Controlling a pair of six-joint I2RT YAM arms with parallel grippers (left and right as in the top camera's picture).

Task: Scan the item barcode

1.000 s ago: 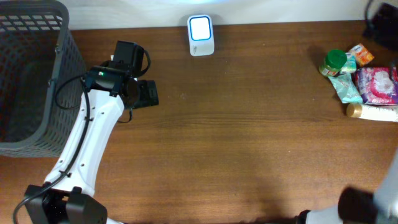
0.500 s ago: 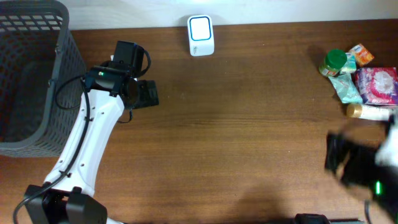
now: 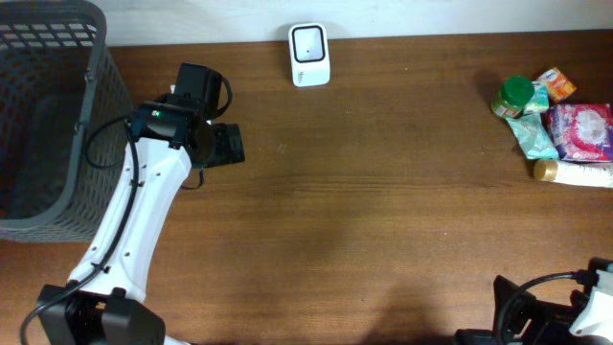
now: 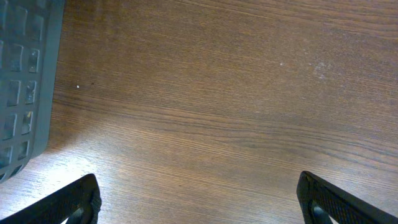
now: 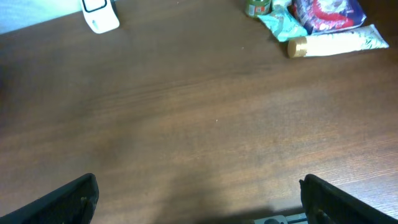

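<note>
The items lie in a cluster at the table's right edge: a green-lidded jar (image 3: 514, 96), an orange packet (image 3: 556, 83), a teal packet (image 3: 533, 135), a pink pack (image 3: 580, 129) and a white tube with a gold cap (image 3: 573, 172). The white scanner (image 3: 310, 55) stands at the back centre. My left gripper (image 3: 222, 145) hovers open over bare wood beside the basket, holding nothing (image 4: 199, 205). My right gripper (image 5: 199, 202) is open and empty, raised at the front right. It faces the tube (image 5: 336, 43), pink pack (image 5: 326, 12) and scanner (image 5: 99, 15) from a distance.
A dark grey mesh basket (image 3: 48, 115) fills the back left corner, and its wall (image 4: 25, 81) shows at the left of the left wrist view. The right arm's base (image 3: 536, 311) sits at the front right edge. Brown wood lies between scanner and items.
The right arm swung up along the right side as a blur, then dropped back to the front right corner. The scanner's blue-lit face has gone dark. The left arm has not moved.
</note>
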